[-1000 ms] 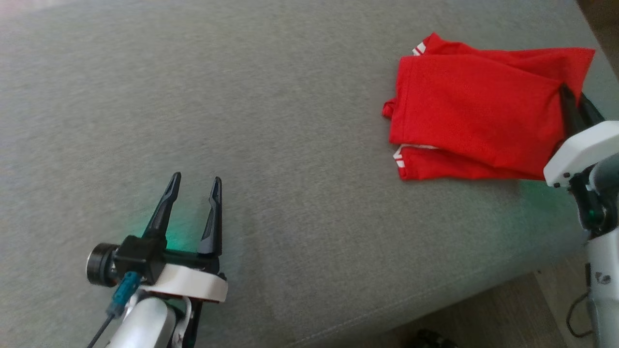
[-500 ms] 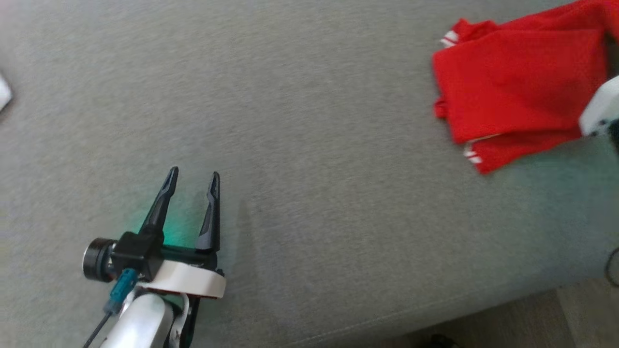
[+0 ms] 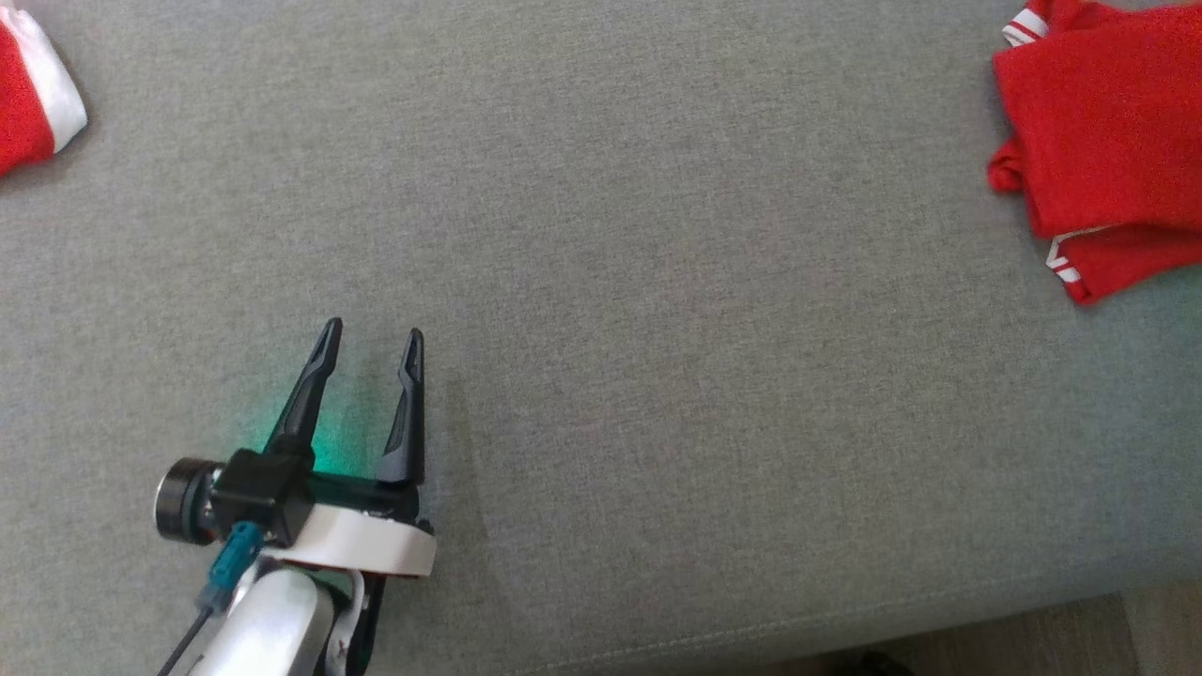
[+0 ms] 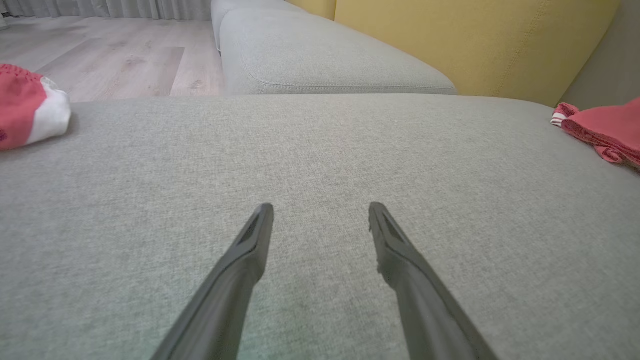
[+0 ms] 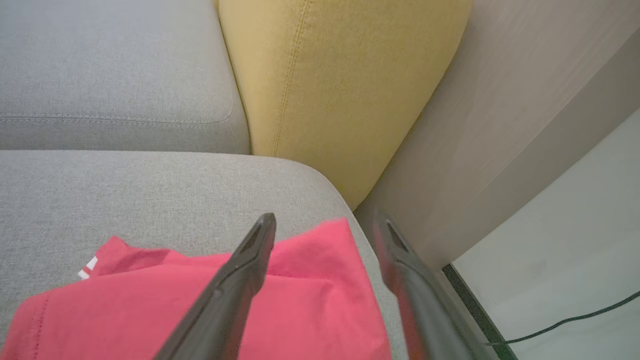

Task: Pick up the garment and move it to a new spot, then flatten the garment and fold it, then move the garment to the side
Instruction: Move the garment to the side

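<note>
The garment (image 3: 1108,141) is seen at the far right of the head view. It is laid on the grey seat cushion (image 3: 657,282) as a compact, layered red bundle with white-striped trim showing at two of its edges. In the right wrist view it is found close to the cushion's rounded corner, near the yellow cushion (image 5: 340,90) and the drop to the floor (image 5: 560,260).

The right end effector (image 5: 326,215) is held over that corner of the cloth with its two fingers spread apart. Nothing is pinched between them, so the garment is taken to be let go. The left end effector (image 3: 373,329) is kept low over bare cushion, well apart from the garment, with its fingers likewise spread and nothing between them.

From the way the cloth lies, the flattening and folding are judged to be done, since the layers are stacked and the outline is roughly squared. The placement at the cushion's side suggests that the final move is also finished or nearly so. Little is thought to remain beyond drawing the right arm clear without snagging the top layer.

A separate red-and-white item (image 3: 33,103) is noted at the opposite, left end of the cushion. What it is cannot be told.
</note>
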